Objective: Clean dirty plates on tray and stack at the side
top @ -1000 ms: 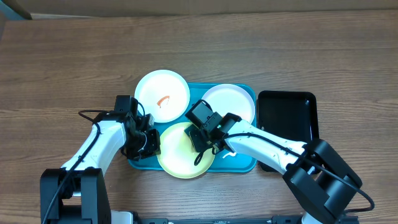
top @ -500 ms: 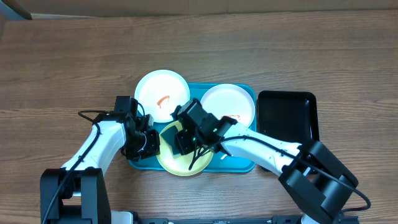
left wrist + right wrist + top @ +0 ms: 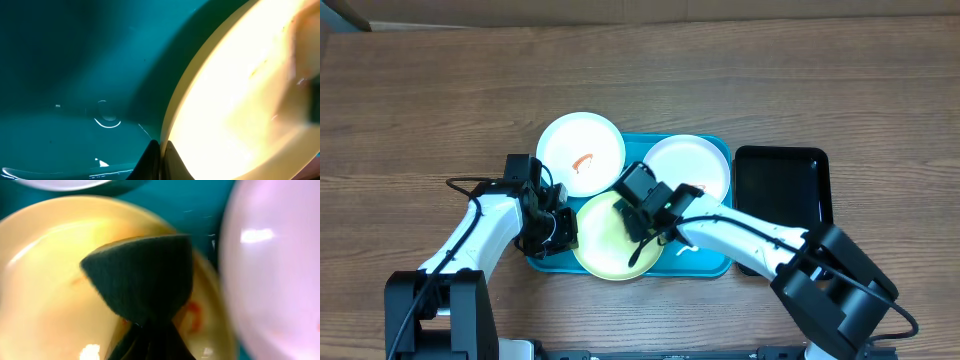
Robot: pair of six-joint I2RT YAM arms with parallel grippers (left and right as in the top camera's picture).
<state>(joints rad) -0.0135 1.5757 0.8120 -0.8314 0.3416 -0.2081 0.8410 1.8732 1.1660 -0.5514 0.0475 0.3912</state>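
On the left, the left gripper (image 3: 556,228) is clenched on the near-left rim of the yellow-green plate (image 3: 598,252); in its wrist view the dark fingertips (image 3: 159,159) meet right at that pale rim over the floor of the blue tray (image 3: 60,60). Behind it, a white plate with an orange smear (image 3: 570,142) lies over the tray's far-left corner, partly on the wooden table (image 3: 420,100). The yellow-green plate sits at the tray's near edge and overhangs it. Above its middle, the right gripper (image 3: 638,220) is closed on a dark sponge (image 3: 142,277) pressed to the plate's face, with orange streaks (image 3: 194,311) just beside the sponge. A second white plate (image 3: 698,158) rests in the tray's far-right corner. A black tray (image 3: 782,185) lies just beside the blue tray's right edge.
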